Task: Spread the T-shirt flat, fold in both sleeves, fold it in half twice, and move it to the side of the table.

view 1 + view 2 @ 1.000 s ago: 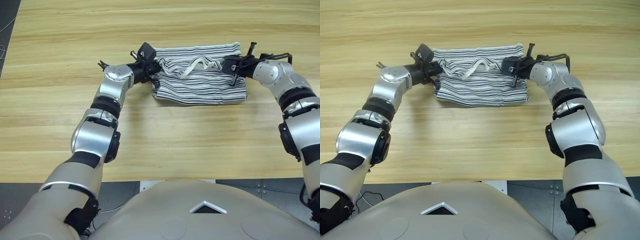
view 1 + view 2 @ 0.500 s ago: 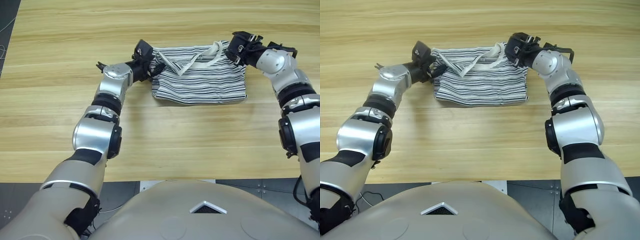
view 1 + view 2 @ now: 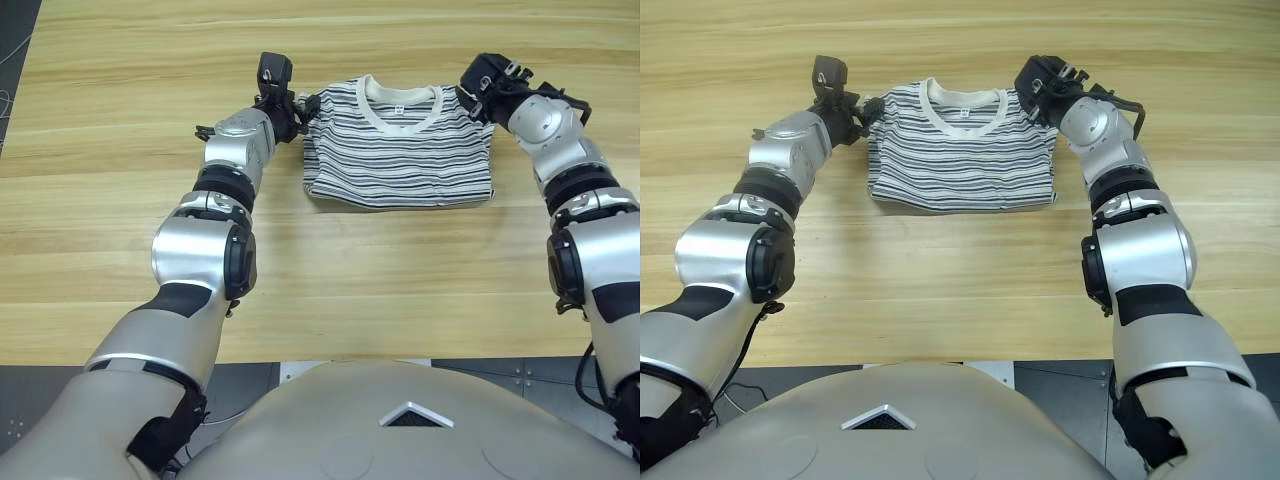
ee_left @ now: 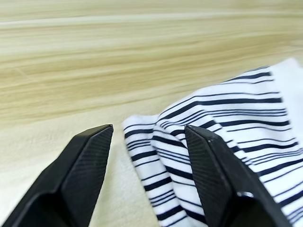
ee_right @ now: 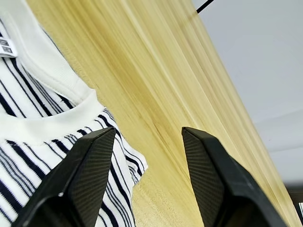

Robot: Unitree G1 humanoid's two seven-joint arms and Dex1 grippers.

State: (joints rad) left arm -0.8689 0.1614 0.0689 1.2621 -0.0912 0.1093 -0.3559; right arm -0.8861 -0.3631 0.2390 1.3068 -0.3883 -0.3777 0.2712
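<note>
The striped shirt (image 3: 400, 150) lies on the wooden bench (image 3: 350, 290) as a neat block. Its white collar (image 3: 400, 102) is at the far edge and faces up. No sleeves stick out at the sides, and the near edge looks thick, like a fold. So I think the sleeves are in and the first half fold is being finished.

The left gripper (image 3: 303, 103) sits at the far left corner of the shirt. Its two fingers (image 4: 85, 165) are partly open. The corner of the shirt lies between them, but they are not pinching it.

The right gripper (image 3: 468, 95) sits at the far right corner of the shirt, just beside the collar. It is partly open and holds nothing.

I think the next job is the second half fold. For that, the grippers would need to pinch the cloth along one edge of the shirt, lift it and lay it over the other edge. All the layers have to come up together, or the block will slip open. After that the shirt goes to the side of the bench.
</note>
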